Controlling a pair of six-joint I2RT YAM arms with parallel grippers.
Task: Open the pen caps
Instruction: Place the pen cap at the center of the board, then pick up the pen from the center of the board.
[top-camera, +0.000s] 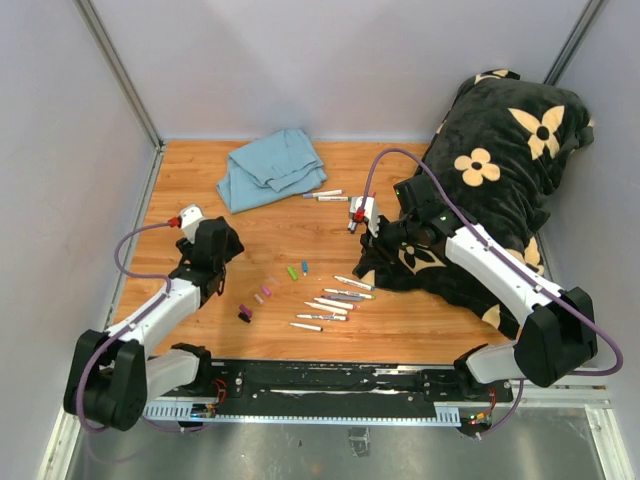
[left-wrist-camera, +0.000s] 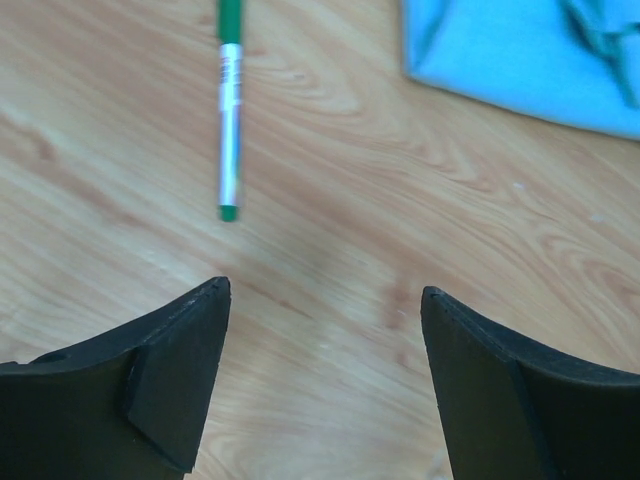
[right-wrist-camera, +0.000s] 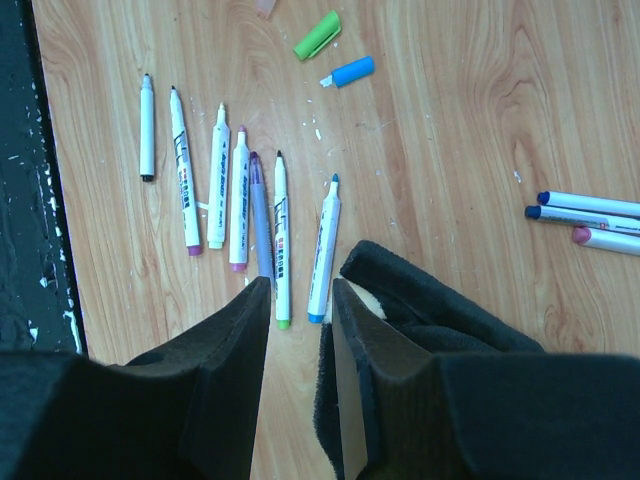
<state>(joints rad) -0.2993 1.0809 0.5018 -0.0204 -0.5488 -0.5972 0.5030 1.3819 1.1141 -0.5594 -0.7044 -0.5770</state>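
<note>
Nearest the arms, on the wooden surface, seven loose pen caps are laid on their sides in a slanting row that runs from near-left to far-right. One black cap, one purple cap, two pink caps, one pale cap, one green cap and one blue cap can be counted. The long axes of the green and blue ones are pointed roughly away from the arms.

Just right of the row, seven uncapped markers are fanned out, their long axes mostly left to right and their tips turned toward the caps.

Further back, the left pincer is spread wide over bare wood, with nothing between its fingers. Beyond it one green-capped marker is seen, its capped end pointed away.

The right pincer is set narrow beside a black flowered cushion, and nothing is seen in its gap.

Farther still, three capped markers are laid side by side, two with dark blue caps and one pink-red. One crumpled blue cloth is spread at the far edge.
</note>
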